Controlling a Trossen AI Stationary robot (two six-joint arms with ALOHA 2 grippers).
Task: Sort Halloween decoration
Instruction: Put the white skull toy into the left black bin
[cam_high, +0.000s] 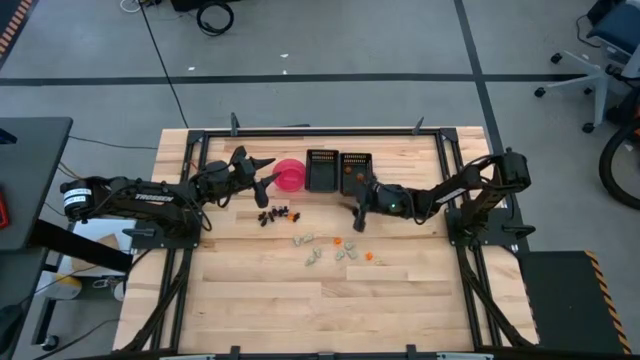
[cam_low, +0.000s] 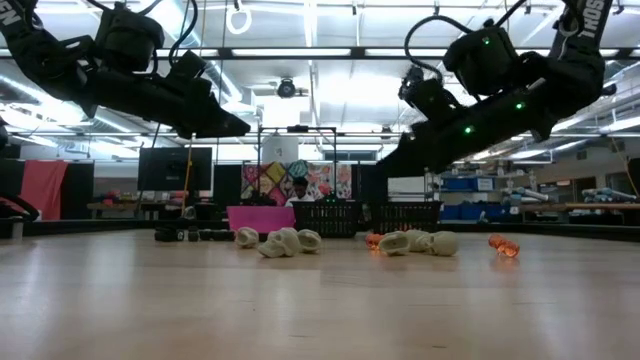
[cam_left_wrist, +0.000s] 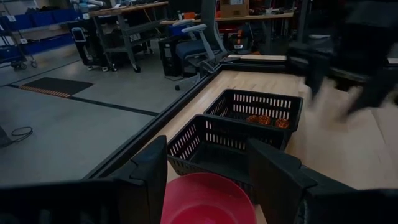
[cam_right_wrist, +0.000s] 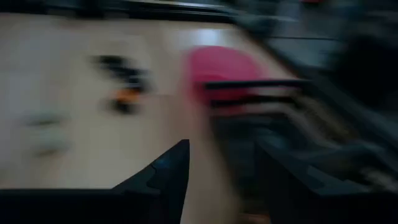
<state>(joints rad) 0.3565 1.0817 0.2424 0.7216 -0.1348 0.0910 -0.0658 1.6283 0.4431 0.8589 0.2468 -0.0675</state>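
Observation:
The Halloween decoration lies loose on the wooden table: dark pieces (cam_high: 278, 214), pale greenish-white pieces (cam_high: 322, 247) and a few orange ones (cam_high: 370, 256). More orange pieces (cam_left_wrist: 266, 119) lie in the right black tray (cam_high: 356, 170). My left gripper (cam_high: 262, 177) hovers open just left of the pink bowl (cam_high: 291, 175), clear of the table. In its wrist view, the bowl (cam_left_wrist: 202, 199) shows between its fingers. My right gripper (cam_high: 357, 210) hangs open over bare wood near the right tray's front, with nothing between its fingers (cam_right_wrist: 174, 171).
Two black trays (cam_high: 321, 170) stand side by side at the table's far middle, right of the bowl. The low view shows the pale pieces (cam_low: 280, 241) and orange pieces (cam_low: 503, 245) resting on the wood. A person sits in the room beyond the table.

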